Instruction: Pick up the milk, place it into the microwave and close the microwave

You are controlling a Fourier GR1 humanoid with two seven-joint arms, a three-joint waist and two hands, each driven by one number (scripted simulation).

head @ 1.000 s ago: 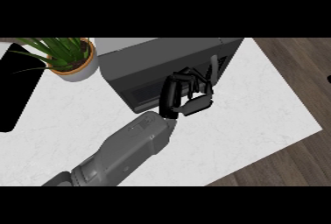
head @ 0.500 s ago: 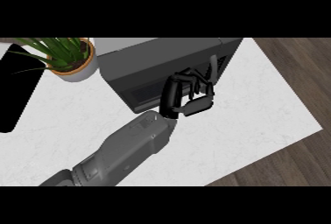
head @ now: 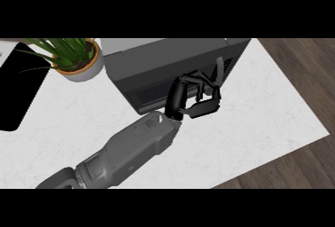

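Milk: not visible. Microwave [head: 171, 66] at worktop [head: 262, 119] far edge. Hand [head: 193, 95] at its front, fingers curled, contents indeterminate. Step judged: door closing; next, push door flush.

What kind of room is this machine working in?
Most likely a kitchen: a dark microwave stands on a white marble-look counter, with a potted plant beside it and wood flooring past the counter's edge.

One grey forearm [head: 131, 150] rises from the lower edge across the white surface [head: 262, 115] to a black hand [head: 193, 97], fingers curled, at the dark microwave [head: 163, 66] front, a potted plant [head: 75, 57] at its left.
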